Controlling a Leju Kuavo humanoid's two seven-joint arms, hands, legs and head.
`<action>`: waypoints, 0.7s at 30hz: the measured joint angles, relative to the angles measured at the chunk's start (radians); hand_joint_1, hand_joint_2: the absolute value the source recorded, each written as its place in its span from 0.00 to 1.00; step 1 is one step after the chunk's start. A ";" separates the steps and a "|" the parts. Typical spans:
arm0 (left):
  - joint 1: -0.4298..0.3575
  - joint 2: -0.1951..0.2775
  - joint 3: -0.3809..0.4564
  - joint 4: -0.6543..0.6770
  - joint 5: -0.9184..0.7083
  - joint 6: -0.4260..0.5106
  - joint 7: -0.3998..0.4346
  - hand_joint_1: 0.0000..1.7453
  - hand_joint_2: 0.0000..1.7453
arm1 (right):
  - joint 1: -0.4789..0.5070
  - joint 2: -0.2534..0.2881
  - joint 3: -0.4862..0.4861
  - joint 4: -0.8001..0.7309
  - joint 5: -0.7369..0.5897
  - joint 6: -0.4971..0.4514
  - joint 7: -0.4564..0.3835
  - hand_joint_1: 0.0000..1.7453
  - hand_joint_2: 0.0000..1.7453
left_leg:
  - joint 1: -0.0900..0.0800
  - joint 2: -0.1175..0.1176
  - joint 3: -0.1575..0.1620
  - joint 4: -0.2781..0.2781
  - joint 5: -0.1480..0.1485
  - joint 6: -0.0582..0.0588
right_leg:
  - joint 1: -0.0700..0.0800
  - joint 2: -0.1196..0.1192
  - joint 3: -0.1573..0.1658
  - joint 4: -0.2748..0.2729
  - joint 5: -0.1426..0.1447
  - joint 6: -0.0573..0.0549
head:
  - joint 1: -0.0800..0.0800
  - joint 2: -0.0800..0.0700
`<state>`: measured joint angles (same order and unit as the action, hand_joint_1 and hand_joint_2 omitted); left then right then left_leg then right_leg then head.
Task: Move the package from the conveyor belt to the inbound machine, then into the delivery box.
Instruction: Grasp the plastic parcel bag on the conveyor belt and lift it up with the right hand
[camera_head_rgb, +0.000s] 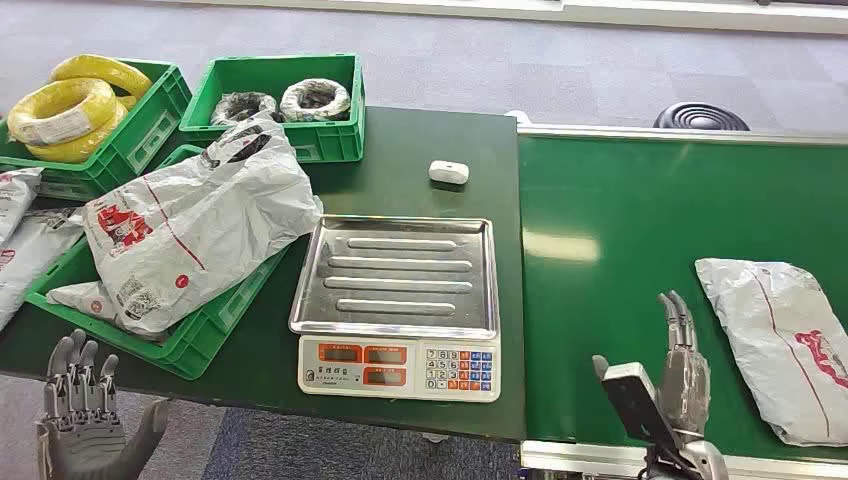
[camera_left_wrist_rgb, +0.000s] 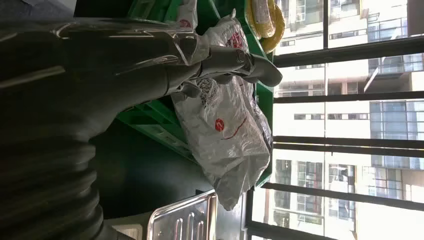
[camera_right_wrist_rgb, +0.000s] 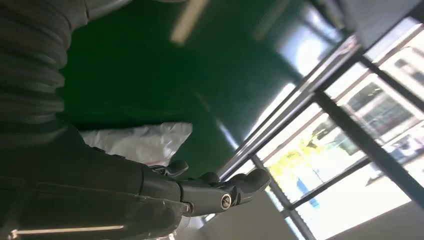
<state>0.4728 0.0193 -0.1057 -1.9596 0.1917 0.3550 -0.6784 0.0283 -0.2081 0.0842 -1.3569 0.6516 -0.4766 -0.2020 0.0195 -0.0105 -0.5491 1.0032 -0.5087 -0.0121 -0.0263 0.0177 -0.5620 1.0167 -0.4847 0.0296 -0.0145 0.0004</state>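
A grey plastic package (camera_head_rgb: 785, 340) with red print lies on the green conveyor belt (camera_head_rgb: 620, 270) at the right; its pale corner (camera_right_wrist_rgb: 145, 142) also appears in the right wrist view. My right hand (camera_head_rgb: 675, 385) hovers over the belt's near edge, just left of the package, fingers straight and close together, holding nothing. The inbound machine, a scale with a steel tray (camera_head_rgb: 400, 275), sits mid-table. My left hand (camera_head_rgb: 85, 420) hangs open below the table's near left corner, by the green delivery box (camera_head_rgb: 205, 330), which holds grey packages (camera_head_rgb: 190, 230).
Two more green crates stand at the back left, one with yellow cable coils (camera_head_rgb: 70, 105), one with wrapped coils (camera_head_rgb: 300, 100). A small white device (camera_head_rgb: 449, 172) lies behind the scale. More packages (camera_head_rgb: 20, 240) lie at the far left edge.
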 joint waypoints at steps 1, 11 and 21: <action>0.001 0.000 -0.001 0.000 0.001 0.004 0.001 0.00 1.00 | -0.021 -0.005 -0.010 0.028 0.021 0.004 0.021 0.00 1.00 | 0.000 0.000 0.000 0.000 0.000 0.000 | 0.000 0.000 0.000 0.000 0.000 0.000 | 0.000 0.000; -0.004 0.032 -0.071 0.006 0.084 0.105 -0.005 0.00 1.00 | -0.384 -0.115 -0.144 0.630 0.125 0.105 0.250 0.00 1.00 | 0.000 -0.001 0.001 0.000 0.001 0.000 | 0.000 -0.001 0.000 0.000 0.000 0.000 | 0.000 0.000; -0.042 0.091 -0.152 0.031 0.113 0.119 -0.009 0.00 1.00 | -0.449 -0.187 -0.201 0.916 0.115 0.149 0.360 0.52 1.00 | 0.000 -0.002 -0.001 0.000 0.000 0.000 | 0.000 -0.002 -0.002 0.000 0.000 0.000 | 0.000 0.000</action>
<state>0.4311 0.1103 -0.2580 -1.9287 0.3051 0.4742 -0.6874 -0.4207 -0.3954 -0.1169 -0.4409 0.7666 -0.3277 0.1584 0.0196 -0.0123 -0.5501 1.0035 -0.5085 -0.0118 -0.0264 0.0159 -0.5638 1.0168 -0.4846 0.0298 -0.0149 0.0004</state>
